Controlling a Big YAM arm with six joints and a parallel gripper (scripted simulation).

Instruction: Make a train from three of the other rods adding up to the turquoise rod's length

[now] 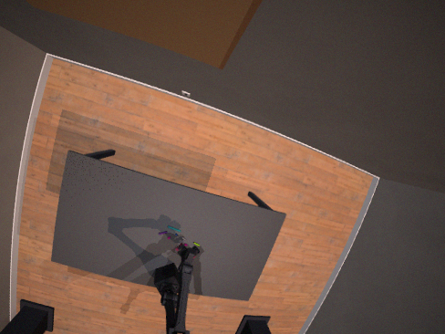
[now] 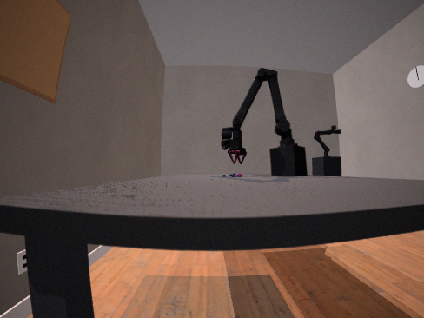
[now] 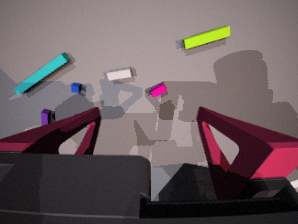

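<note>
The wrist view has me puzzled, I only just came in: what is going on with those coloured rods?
One robot arm hangs its hand above the table, fingers wide apart and holding nothing. Below it the turquoise rod, lime rod, grey rod, magenta rod, blue rod and purple rod lie scattered, none joined end to end yet.

A dark grey rectangular table [image 1: 114, 192] stands on a wooden plank floor [image 1: 283, 164]. An orange wall panel [image 2: 26, 43] hangs on one wall, a white round clock [image 2: 415, 76] on another.
</note>
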